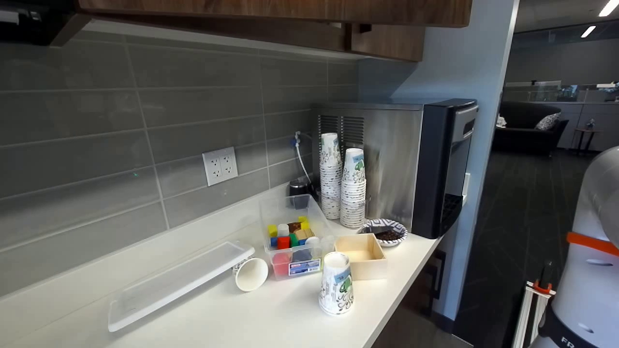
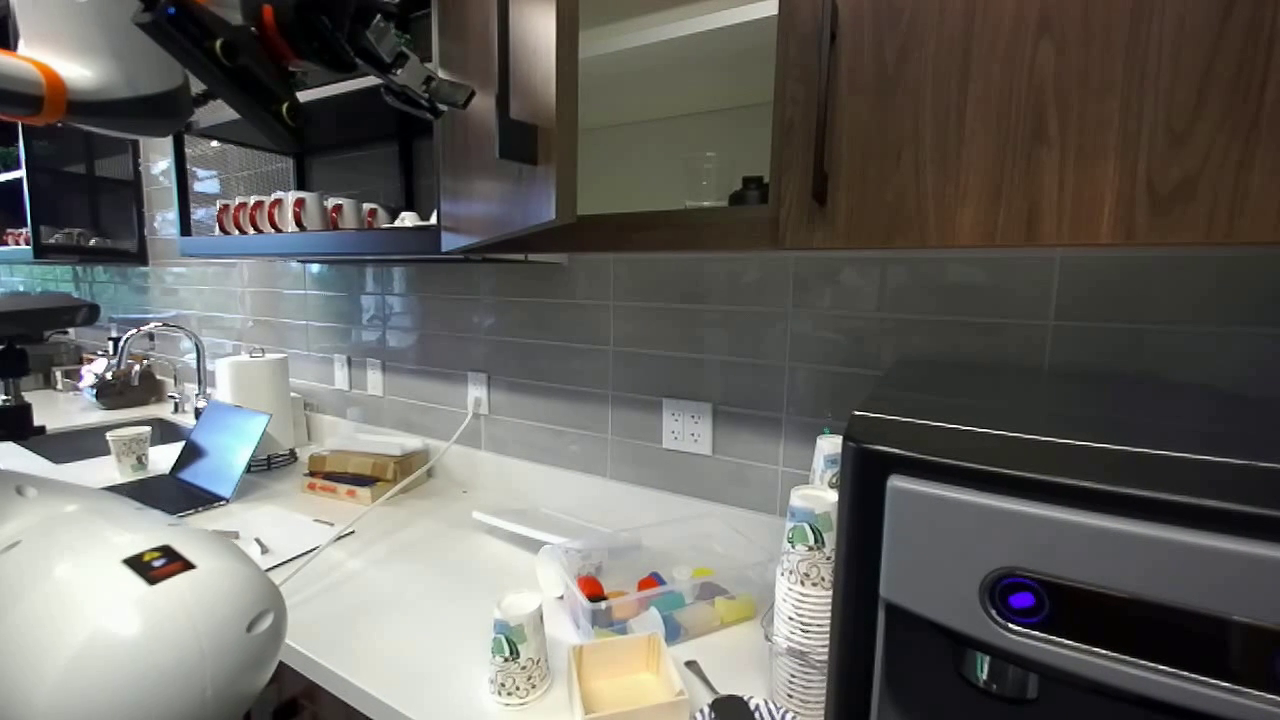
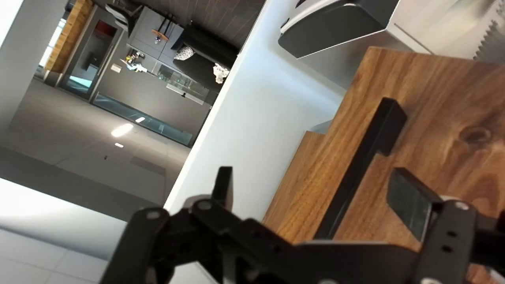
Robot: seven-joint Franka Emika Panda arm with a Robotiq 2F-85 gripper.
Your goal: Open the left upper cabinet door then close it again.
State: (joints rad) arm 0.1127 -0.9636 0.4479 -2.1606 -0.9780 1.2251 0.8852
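Up beside the wall cabinets (image 2: 680, 235), the black two-fingered gripper (image 3: 313, 185) has its fingers (image 3: 408, 205) spread wide; in the wrist view a black bar handle (image 3: 358, 169) shows between them, and I cannot tell whether either finger touches it. That handle is mounted near the edge of the flat, medium-brown wood-grain cabinet door (image 2: 490, 195), the left upper one, which in an exterior view stands ajar, angled out from its cabinet. Past its free edge I can see into the pale cabinet interior (image 2: 680, 120), where a clear vessel (image 2: 706, 175) stands near a small dark object (image 2: 750, 190). Next along hangs a brown wood-grain neighbouring door (image 2: 1050, 120), flush; beyond the ajar one, red-and-white mugs (image 2: 307, 212) line a blue-grey shelf (image 2: 310, 245). Below, a grey tiled wall (image 1: 203, 101) runs down to a white counter (image 1: 290, 319). On it, in both exterior views, sit a clear plastic bin (image 1: 274, 209) of coloured blocks (image 1: 284, 242), a pale square wooden box (image 1: 368, 269), a patterned paper cup (image 1: 337, 285) standing narrow end up, and tall stacks of similar cups (image 1: 353, 203) beside a black-and-steel dispenser (image 1: 391, 159). Farther off stand an open laptop (image 2: 222, 450) and a white paper-towel roll (image 2: 250, 400).
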